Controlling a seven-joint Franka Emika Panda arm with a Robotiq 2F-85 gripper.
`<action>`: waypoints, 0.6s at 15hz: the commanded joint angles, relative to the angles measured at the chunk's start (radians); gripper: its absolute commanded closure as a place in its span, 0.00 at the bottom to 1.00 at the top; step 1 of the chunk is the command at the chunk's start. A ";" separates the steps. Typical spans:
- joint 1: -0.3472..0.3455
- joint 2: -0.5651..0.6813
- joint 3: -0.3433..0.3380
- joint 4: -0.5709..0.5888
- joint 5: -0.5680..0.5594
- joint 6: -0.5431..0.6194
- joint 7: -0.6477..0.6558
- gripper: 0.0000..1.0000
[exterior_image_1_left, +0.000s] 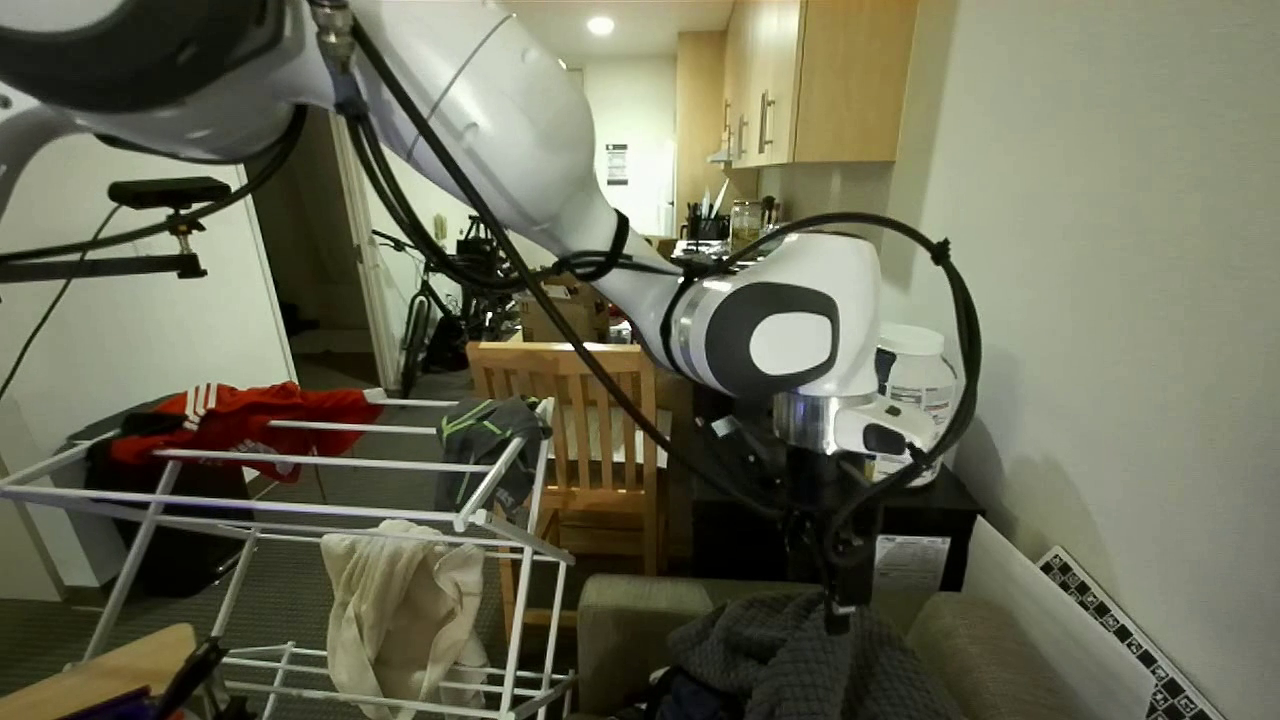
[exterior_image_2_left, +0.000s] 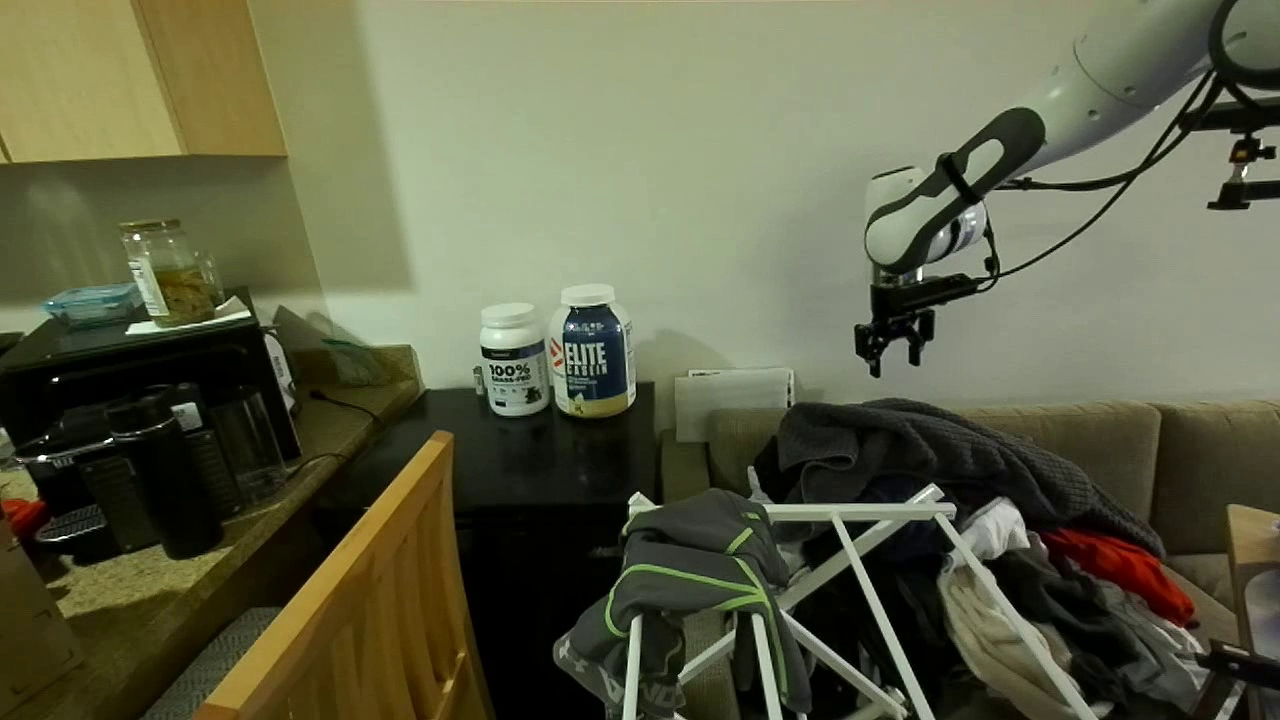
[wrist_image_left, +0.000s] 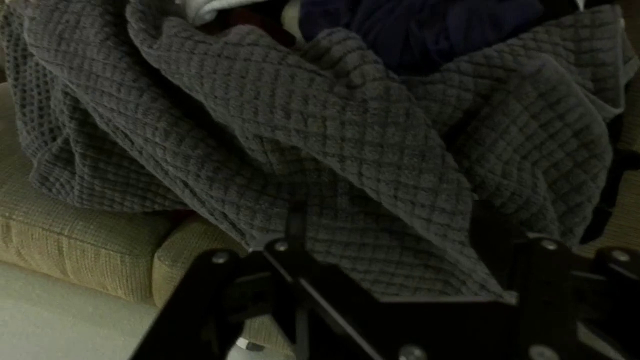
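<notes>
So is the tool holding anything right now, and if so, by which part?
Nothing is held: the tool hangs open above the dark gray waffle-textured blanket, with nothing between its jaws.

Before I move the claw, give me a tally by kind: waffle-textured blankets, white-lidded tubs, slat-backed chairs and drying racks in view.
Grey waffle-textured blanket: 1
White-lidded tubs: 2
Slat-backed wooden chair: 1
White drying rack: 1
Total: 5

Exterior view: bottom edge crops gray blanket (exterior_image_1_left: 780, 660); 1 wall notice (exterior_image_1_left: 617, 165) illegibly small.
</notes>
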 joint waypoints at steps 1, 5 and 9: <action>-0.023 -0.081 -0.033 -0.172 -0.063 0.074 -0.058 0.00; -0.045 -0.094 -0.084 -0.268 -0.119 0.121 -0.051 0.00; -0.075 -0.075 -0.120 -0.330 -0.149 0.232 -0.062 0.00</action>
